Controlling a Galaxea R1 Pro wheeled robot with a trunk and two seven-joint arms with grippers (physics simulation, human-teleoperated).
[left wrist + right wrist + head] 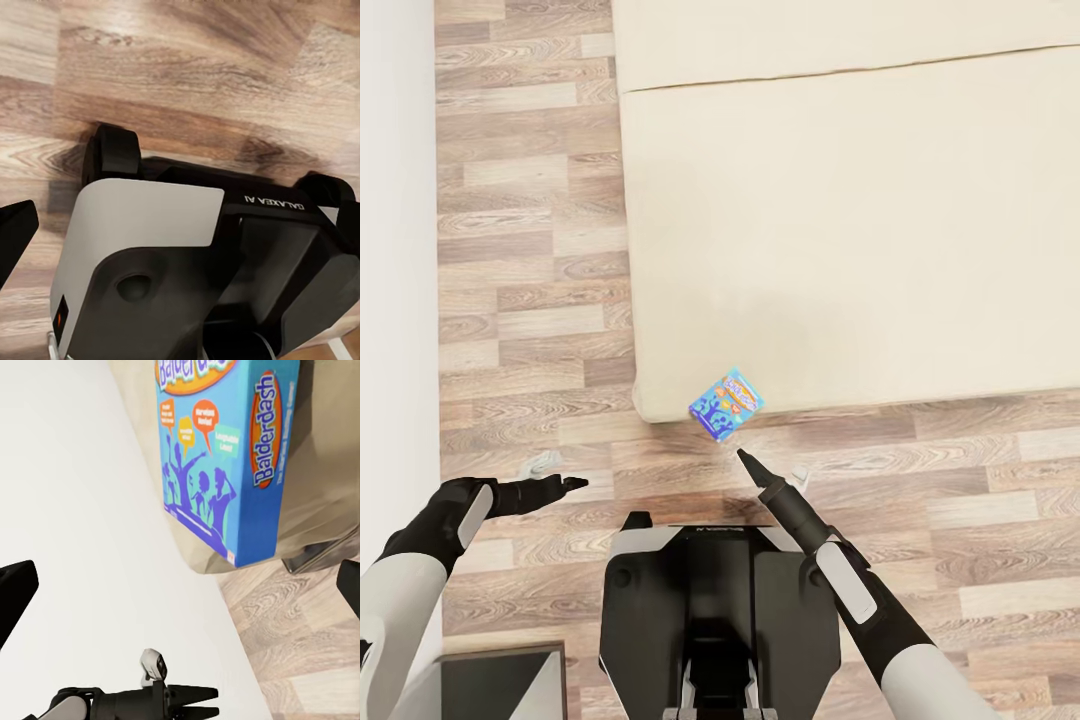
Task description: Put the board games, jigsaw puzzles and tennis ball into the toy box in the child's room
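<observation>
Where the beige bed (840, 220) ends at its near corner, a small blue board game (726, 403) marked "Balderdash" lies at the very edge of the mattress, tilted, one corner seeming to jut past the edge toward the wood plank floor (530, 300). The right pincer (744, 458) points up at it from just below, near the box but not touching. In the right wrist view the same box (225, 457) sits ahead between the two dark fingertips (15, 592), which stand wide apart at the frame's sides. The right arm reaches forward and inward from the robot's right side, forearm straight. The left pincer (565, 484) is held out level over the floor, well apart from the box, its forearm bent inward; it is wide open. The left wrist view looks down on the robot's base (195, 262) and the floor.
</observation>
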